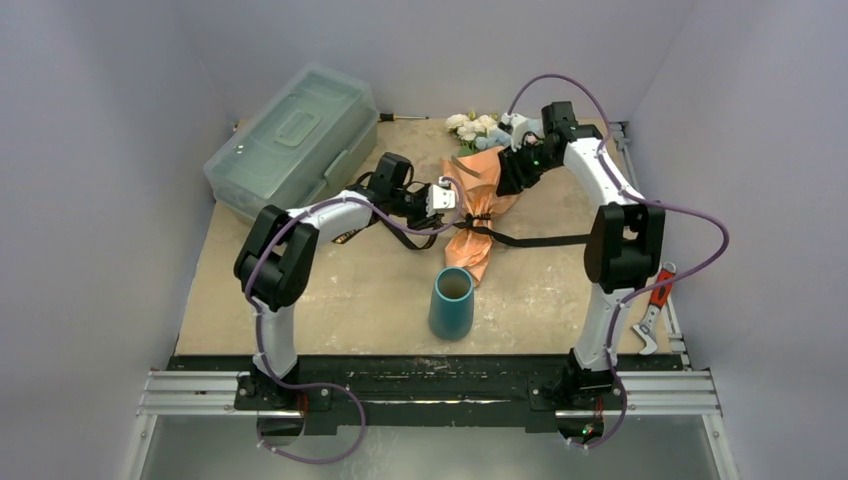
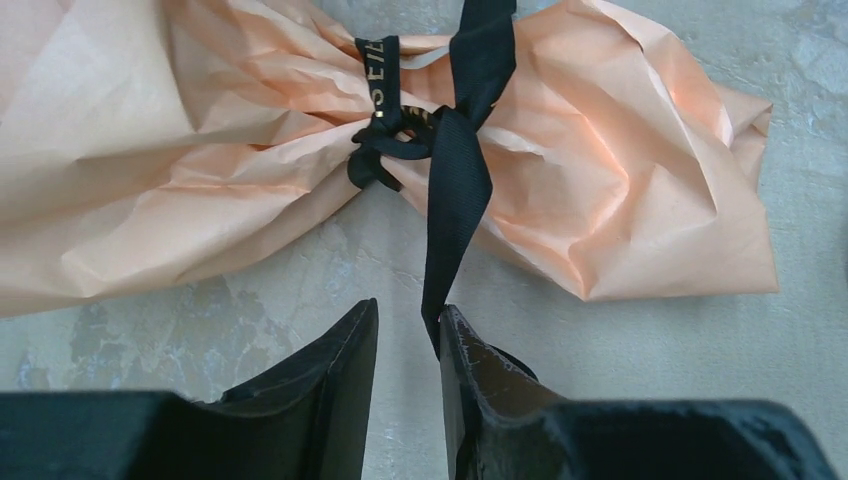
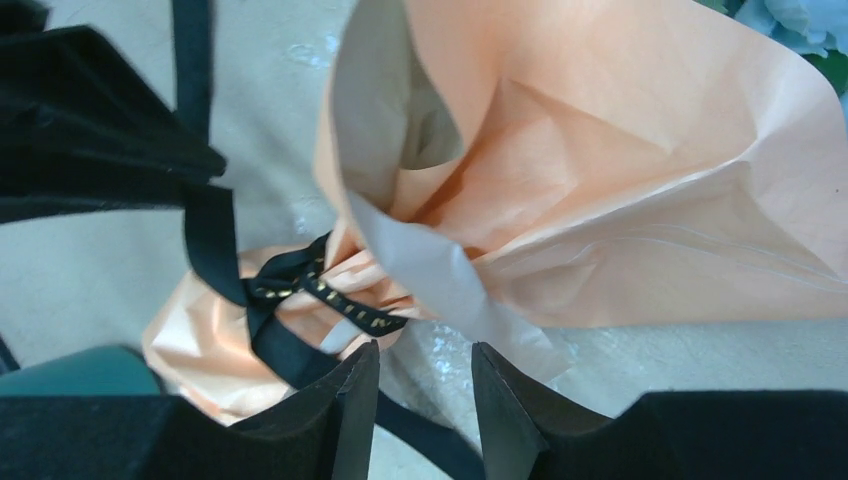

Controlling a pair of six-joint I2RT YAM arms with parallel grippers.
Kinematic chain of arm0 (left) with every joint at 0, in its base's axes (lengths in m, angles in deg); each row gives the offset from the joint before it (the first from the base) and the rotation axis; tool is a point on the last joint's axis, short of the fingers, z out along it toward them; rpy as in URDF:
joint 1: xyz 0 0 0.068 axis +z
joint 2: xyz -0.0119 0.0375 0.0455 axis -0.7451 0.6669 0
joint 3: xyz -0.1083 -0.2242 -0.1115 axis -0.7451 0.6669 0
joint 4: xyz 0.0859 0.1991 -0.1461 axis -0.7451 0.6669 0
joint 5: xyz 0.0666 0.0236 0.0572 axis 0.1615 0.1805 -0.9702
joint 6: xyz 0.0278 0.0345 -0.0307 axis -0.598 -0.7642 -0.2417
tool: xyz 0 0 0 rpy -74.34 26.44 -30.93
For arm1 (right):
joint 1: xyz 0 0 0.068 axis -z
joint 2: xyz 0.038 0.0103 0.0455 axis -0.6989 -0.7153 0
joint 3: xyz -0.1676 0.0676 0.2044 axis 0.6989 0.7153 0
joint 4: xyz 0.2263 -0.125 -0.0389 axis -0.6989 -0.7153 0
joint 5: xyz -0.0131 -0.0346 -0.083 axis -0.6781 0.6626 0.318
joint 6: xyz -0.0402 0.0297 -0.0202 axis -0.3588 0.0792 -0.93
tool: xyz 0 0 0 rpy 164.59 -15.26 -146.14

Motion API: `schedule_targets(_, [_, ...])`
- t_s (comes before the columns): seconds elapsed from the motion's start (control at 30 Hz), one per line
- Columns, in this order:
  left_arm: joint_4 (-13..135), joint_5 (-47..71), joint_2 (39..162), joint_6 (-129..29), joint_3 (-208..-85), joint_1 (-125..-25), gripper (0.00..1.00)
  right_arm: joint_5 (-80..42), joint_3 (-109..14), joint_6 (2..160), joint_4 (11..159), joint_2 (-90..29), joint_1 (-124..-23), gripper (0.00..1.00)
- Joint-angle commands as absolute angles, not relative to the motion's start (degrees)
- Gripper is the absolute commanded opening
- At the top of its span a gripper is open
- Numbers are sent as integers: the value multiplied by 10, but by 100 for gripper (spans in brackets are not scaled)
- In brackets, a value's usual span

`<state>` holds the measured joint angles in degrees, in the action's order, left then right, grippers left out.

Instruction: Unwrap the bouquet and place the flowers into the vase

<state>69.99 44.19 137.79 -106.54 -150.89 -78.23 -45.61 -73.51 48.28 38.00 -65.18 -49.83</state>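
Teal vase upright and empty at table front, toolbox closed far left, bouquet lying mid-table, ribbon knotted, gold lettering barely legible, left gripper and right gripper parted, grasping nothing

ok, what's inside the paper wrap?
Cream and pale blue flowers poke out of the paper wrap at its far end. The right wrist view into its mouth shows only tan lining and orange folds. The stems are hidden by the paper, cinched by the black ribbon.
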Motion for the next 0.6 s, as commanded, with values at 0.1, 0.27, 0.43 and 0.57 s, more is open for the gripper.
schedule_targets(0.1, [672, 481, 1350, -1022, -1526, -767, 35, -507, -734, 377, 314, -590, -498, 44])
schedule_targets(0.27, [557, 482, 1369, -844, -1552, -742, 32, -533, -735, 366, 315, -596, -506, 43])
schedule_targets(0.43, [475, 498, 1407, -683, -1583, -739, 27, -544, -720, 369, 326, -607, -518, 40])
schedule_targets(0.57, [454, 501, 1414, -650, -1570, -757, 27, -536, -695, 384, 361, -607, -533, 39])
